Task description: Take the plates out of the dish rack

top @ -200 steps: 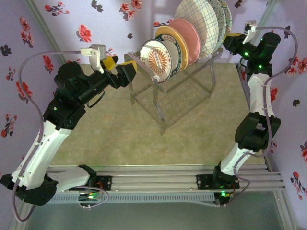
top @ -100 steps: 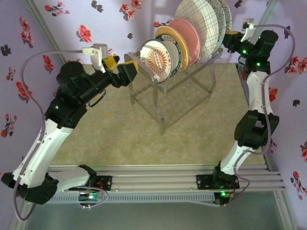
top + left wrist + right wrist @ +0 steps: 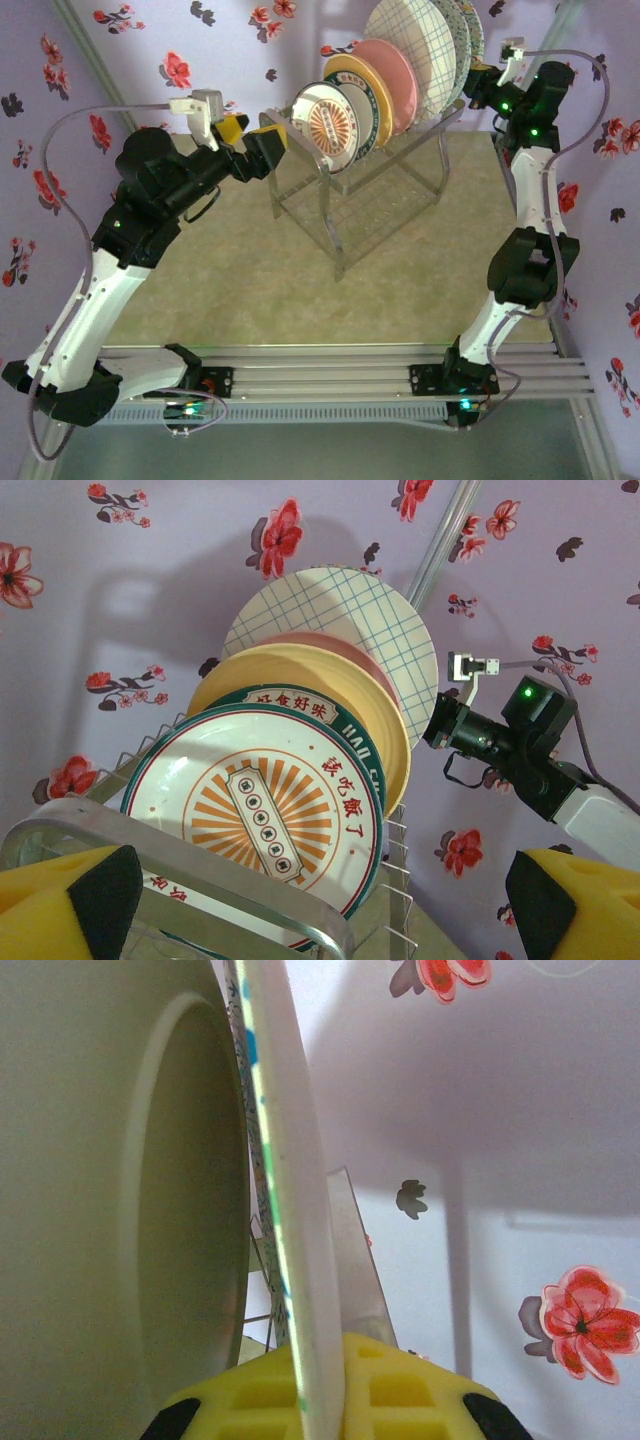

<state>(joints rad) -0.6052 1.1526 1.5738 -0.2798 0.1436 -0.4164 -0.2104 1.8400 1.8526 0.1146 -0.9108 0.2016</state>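
The dish rack (image 3: 372,205) stands at the back of the table with the plates upright in a row. From front to back they are a sunburst plate (image 3: 328,125), a green-rimmed white one, a yellow one (image 3: 363,95), a pink one (image 3: 393,75), a grid one (image 3: 415,45) and two pale speckled ones (image 3: 472,30). My left gripper (image 3: 255,143) hangs open just in front of the rack's front bar (image 3: 200,865), facing the sunburst plate (image 3: 260,810). My right gripper (image 3: 478,82) is behind the row. In the right wrist view my right gripper (image 3: 320,1395) is shut on the thin rim of the rear speckled plate (image 3: 290,1210).
Purple flowered walls (image 3: 150,50) close in the back and both sides. A slanted metal pole (image 3: 440,540) runs up behind the rack. The green mat (image 3: 250,280) in front of the rack lies bare. The right arm (image 3: 500,740) stands to the right of the plates.
The right gripper's jaws have closed on the rear plate's rim, and that arm has edged slightly toward the back. The left arm has barely moved.
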